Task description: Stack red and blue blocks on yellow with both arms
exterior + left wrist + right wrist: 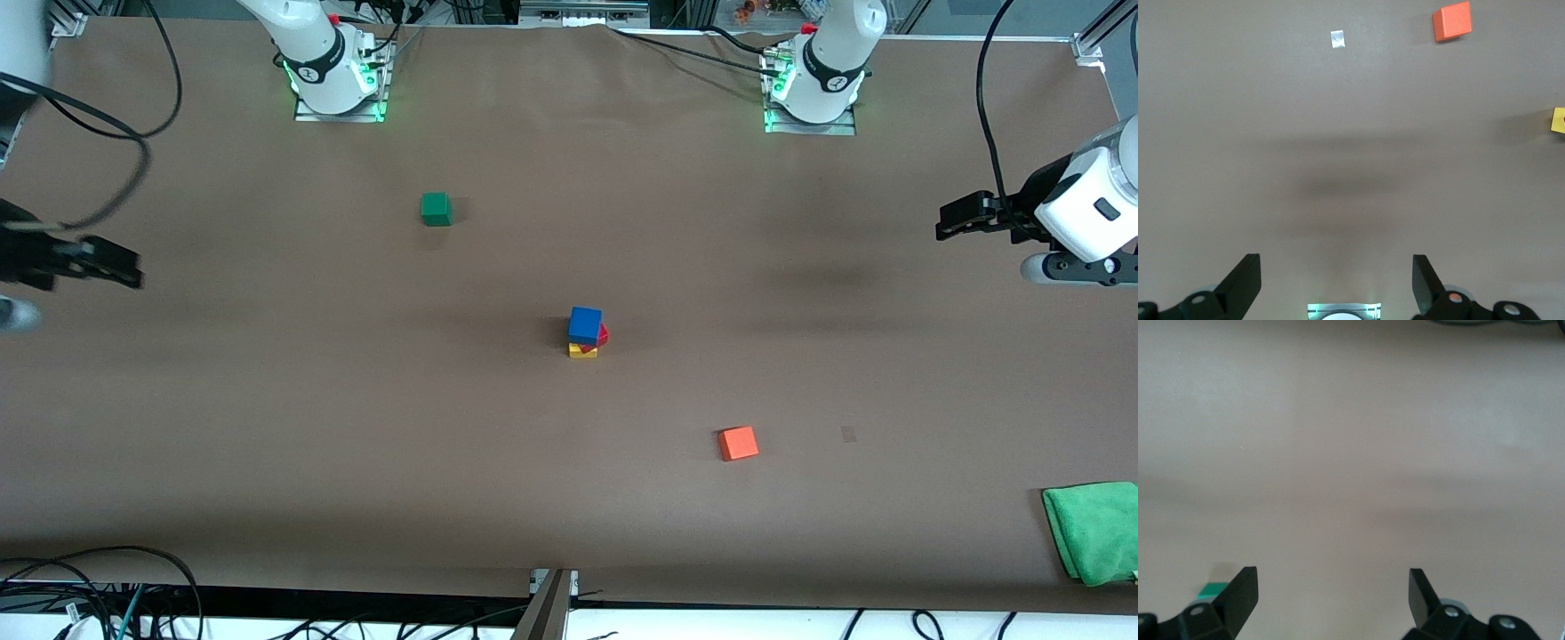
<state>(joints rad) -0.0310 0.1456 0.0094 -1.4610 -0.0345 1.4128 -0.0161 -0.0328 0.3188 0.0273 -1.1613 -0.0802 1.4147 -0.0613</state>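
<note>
Stack: blue block (585, 324) on red block (602, 335) on yellow block (582, 350) at mid-table — well apart from both claws.
Step in hand: judged done; best to hold both arms clear, no sweep past the tower.
Left gripper (958, 219): spread wide, empty — over bare table at its own end.
Right gripper (111, 264): spread wide, empty, over its own end.

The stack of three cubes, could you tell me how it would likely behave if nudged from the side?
It would probably topple: the red cube sits skewed, poking out past the blue cube and the yellow cube. The cubes look matte and flat-faced, so they would likely slide or tumble, not roll.
</note>
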